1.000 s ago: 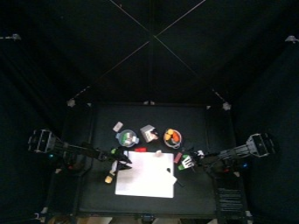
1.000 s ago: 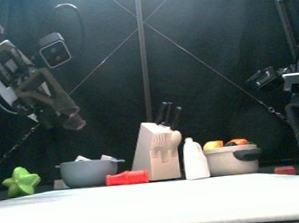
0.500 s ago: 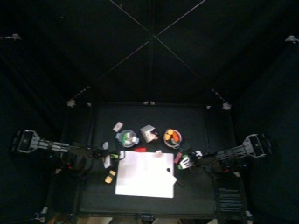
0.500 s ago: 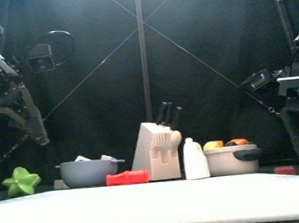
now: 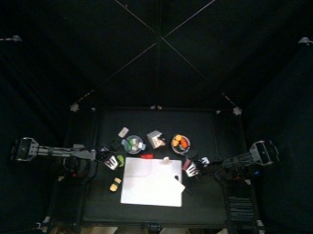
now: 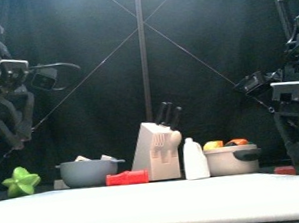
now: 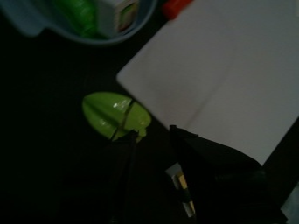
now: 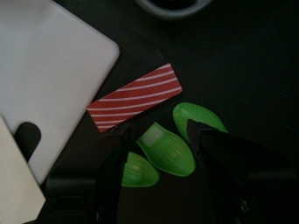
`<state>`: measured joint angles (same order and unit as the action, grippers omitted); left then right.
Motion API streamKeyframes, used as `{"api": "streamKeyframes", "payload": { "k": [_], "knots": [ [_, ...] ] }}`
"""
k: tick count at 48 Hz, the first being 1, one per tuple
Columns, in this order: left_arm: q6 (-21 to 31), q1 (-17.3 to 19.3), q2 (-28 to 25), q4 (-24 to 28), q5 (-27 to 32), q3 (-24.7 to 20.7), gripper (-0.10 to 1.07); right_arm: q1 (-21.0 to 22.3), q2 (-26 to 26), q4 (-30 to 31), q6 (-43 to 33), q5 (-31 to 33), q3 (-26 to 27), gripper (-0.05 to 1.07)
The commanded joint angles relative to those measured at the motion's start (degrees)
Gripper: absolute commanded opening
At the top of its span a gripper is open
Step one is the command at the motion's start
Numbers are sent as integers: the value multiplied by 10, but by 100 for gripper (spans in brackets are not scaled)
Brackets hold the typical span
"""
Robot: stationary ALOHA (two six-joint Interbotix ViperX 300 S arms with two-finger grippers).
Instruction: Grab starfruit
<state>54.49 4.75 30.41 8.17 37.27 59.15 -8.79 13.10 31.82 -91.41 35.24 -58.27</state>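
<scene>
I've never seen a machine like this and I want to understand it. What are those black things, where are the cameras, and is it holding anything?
It is a robot with two black arms at a small black table. One camera looks straight down from high above. One looks across from the table's front edge. Each arm also carries a camera on its wrist.

On the table are a white board, a grey bowl, a knife block, a white bottle and a fruit bowl. The green starfruit lies at the far left, beside the board.

The left hand is open and empty, and its wrist camera sees the starfruit. The right hand is open too, over some green pieces next to a red striped piece. Nothing is held.
</scene>
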Motion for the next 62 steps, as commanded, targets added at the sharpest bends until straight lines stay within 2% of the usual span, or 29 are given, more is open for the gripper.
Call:
{"api": "streamKeyframes", "payload": {
  "k": [1, 8, 14, 20, 27, 38, 51, 62],
  "knots": [
    [51, 1, -18, 50, 4, -13, 77, 1, 6, 4, 0, 1, 11, 88],
    [118, -7, -53, 124, 5, -23, 78, 1, 6, 4, -1, 1, 11, 88],
    [128, -17, -74, 145, 9, -31, 81, 1, 6, 4, 1, 2, 15, 88],
    [127, -18, -76, 117, 14, -39, 90, 2, 6, 14, 1, 1, 21, 88],
    [130, -18, -67, 53, 29, -39, 102, 4, 6, 28, 1, 1, 27, 88],
    [137, -9, -80, -20, 26, -37, 103, 3, 6, 56, 1, 1, 29, 88],
    [149, 3, -122, -33, -4, -41, 103, 4, 1, 76, 1, 1, 25, 88],
    [156, 11, -168, -18, -37, -42, 103, 4, 0, 79, 1, 1, 28, 88]
  ]
}}
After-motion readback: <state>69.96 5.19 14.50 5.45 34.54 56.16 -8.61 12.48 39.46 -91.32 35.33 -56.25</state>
